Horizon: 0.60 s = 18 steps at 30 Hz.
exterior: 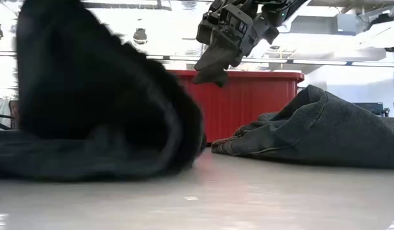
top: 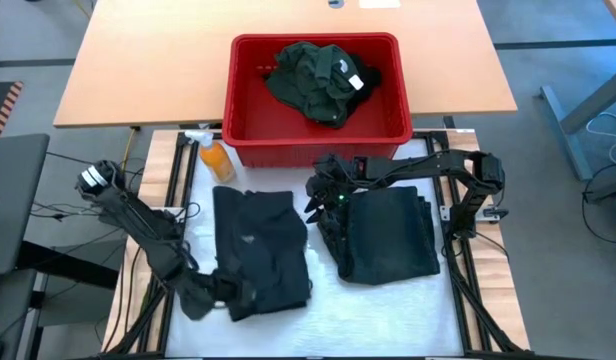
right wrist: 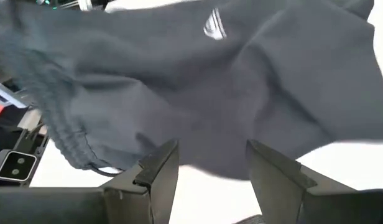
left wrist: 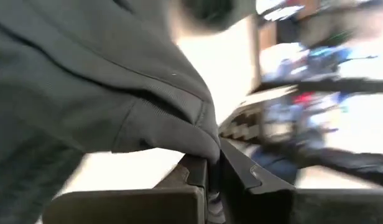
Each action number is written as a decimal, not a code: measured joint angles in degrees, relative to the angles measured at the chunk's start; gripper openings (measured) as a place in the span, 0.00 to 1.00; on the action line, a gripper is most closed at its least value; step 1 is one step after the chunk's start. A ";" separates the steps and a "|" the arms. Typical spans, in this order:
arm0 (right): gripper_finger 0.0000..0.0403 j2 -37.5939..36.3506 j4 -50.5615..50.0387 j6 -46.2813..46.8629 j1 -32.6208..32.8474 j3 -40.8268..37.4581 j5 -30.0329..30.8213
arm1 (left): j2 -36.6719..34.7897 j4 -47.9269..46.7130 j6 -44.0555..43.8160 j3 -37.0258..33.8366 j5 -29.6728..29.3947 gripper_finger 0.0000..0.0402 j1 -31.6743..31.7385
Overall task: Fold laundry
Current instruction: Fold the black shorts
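So the left end effector (top: pixel 220 290) is pinching the near left corner of the partly lifted black cloth garment (top: pixel 260 250), the one lying in front of the red plastic basket (top: pixel 318 135) on the white worktop (top: pixel 388 310). My guess is it's grabbing the hem there so it can pull that edge over for a fold; in the left wrist view the fingers (left wrist: pixel 198 180) are pressed together with the cloth's edge caught between them.

The right end effector (top: pixel 323 195) is hovering just in front of the basket with its jaws spread and nothing in them, over the far left edge of the folded dark grey garment (top: pixel 388 235), probably waiting or lining up. A crumpled dark green shirt with a white label (top: pixel 318 75) is sitting inside the basket, not yet folded.
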 joint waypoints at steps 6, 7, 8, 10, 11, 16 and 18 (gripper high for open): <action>0.52 0.00 -0.34 -1.87 1.71 0.00 -0.29 | 2.86 -12.23 -4.04 -0.04 11.71 0.00 -3.10; 0.52 0.00 -0.35 -2.52 2.06 0.00 -0.31 | 2.44 -13.21 -3.50 -0.04 12.12 0.00 -3.58; 0.52 0.00 -0.33 -3.12 2.40 0.00 -0.31 | 1.86 -14.07 -2.87 -0.04 12.56 0.00 -4.15; 0.52 0.00 -0.21 -4.13 3.09 0.00 -0.31 | 0.64 -16.61 -1.68 -0.02 14.95 0.00 -5.25; 0.52 0.04 0.07 -4.41 3.39 0.00 -0.31 | 0.40 -17.90 -1.61 -0.02 16.65 0.00 -5.76; 0.52 2.31 7.01 -4.56 4.20 0.02 -0.40 | 0.42 -25.29 -2.17 -0.02 22.82 0.00 -8.27; 0.52 4.39 12.00 -3.98 4.16 0.11 -0.41 | 0.42 -29.20 -2.11 -0.02 25.66 0.00 -9.06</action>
